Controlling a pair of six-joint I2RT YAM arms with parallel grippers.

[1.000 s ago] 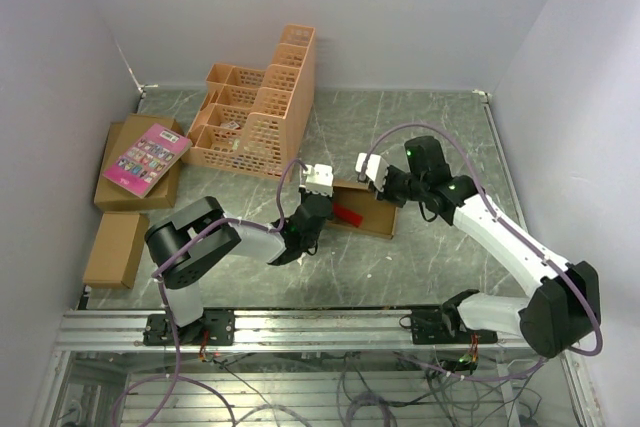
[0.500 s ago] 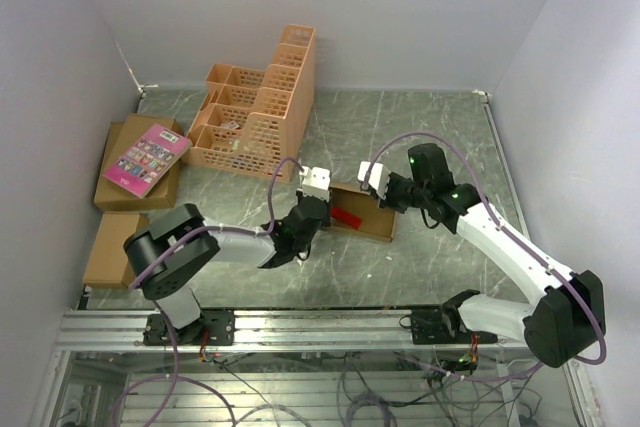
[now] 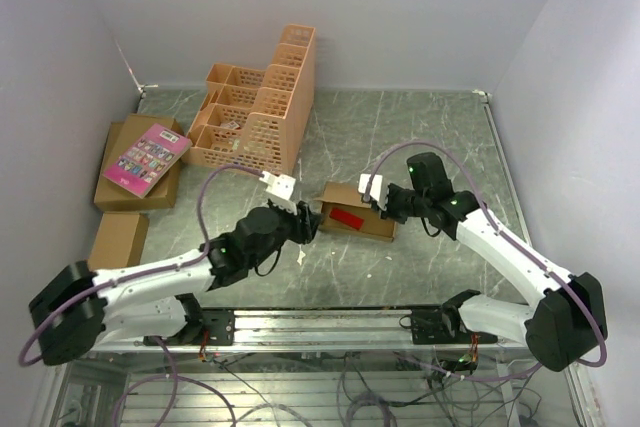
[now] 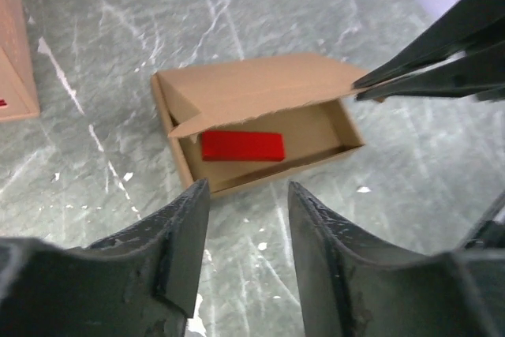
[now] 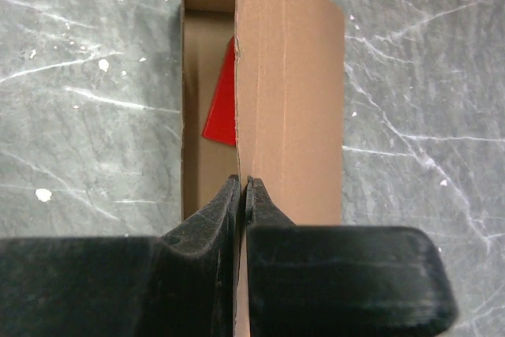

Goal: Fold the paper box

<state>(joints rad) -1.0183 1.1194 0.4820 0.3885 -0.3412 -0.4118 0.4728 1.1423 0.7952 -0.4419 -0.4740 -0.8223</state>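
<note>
Left gripper [image 4: 247, 195]: fingers half apart, holding nothing, just short of the plain brown corrugated cardboard paper box [image 4: 260, 104], not touching. Box sits mid-table. Right gripper [image 5: 241, 183] is pinched tight on the lid flap's free edge. Grey marbled tabletop [image 3: 420, 127] shows all round the box. Orange plastic lattice crate [image 3: 255, 117] stands well behind.

The right gripper [image 5: 242, 183] is pinched tight on the near edge of the lid flap of the paper box [image 5: 288, 92], the flap half hiding a red piece [image 5: 221, 112] inside, on the grey marbled table [image 5: 87, 76]
</note>
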